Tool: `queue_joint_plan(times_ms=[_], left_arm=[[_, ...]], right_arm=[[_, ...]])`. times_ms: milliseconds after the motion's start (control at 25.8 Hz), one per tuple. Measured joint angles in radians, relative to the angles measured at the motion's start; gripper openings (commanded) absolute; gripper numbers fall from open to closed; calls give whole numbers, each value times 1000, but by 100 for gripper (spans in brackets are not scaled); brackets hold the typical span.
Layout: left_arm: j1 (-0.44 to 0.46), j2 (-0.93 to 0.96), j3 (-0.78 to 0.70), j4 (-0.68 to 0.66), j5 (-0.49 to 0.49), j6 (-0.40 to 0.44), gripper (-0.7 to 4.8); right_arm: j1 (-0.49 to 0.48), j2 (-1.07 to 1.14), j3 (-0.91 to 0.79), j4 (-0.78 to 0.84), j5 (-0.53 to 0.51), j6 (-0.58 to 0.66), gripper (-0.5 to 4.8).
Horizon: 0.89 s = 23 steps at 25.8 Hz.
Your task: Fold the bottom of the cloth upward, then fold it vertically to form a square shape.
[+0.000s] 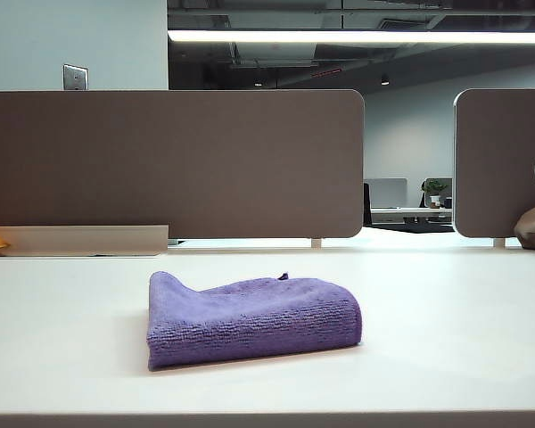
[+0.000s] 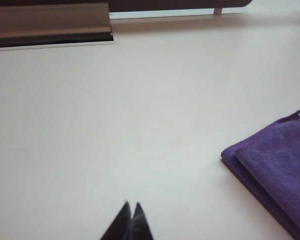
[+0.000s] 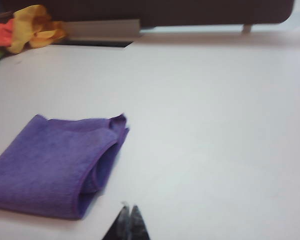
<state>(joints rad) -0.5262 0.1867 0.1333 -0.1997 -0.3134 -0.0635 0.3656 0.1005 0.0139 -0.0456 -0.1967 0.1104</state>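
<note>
The cloth (image 1: 250,318) is lying folded in a thick square on the table (image 1: 446,339), slightly left of centre in the exterior view, which is showing neither arm. The left wrist view is showing the left gripper (image 2: 129,212) pinched shut and empty, left of the cloth, layered edges showing. The right wrist view is showing the right gripper (image 3: 128,214) shut and empty just right of the bulging fold, which looks springy enough to flop open.

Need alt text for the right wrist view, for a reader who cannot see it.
A folded purple cloth lies on a white table, untouched. The right hand, shut and empty, sits beside the cloth over bare table; orange and yellow items sit at the far edge by a dark partition.
</note>
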Motion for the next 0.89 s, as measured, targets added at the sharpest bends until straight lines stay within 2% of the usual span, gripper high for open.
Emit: queue_joint_plan(times_ms=[194, 582, 776, 892], left_arm=[[0, 0, -31, 8, -5, 0, -6], [0, -2, -109, 54, -6, 0, -6], [0, -3, -126, 54, -95, 0, -6], [0, -3, -127, 60, -110, 0, -6]], right_arm=[[0, 0, -5, 3, 43, -29, 0], [2, 0, -5, -61, 38, -13, 0], [2, 0, -5, -61, 38, 1, 0], [3, 0, -5, -62, 38, 0, 0]])
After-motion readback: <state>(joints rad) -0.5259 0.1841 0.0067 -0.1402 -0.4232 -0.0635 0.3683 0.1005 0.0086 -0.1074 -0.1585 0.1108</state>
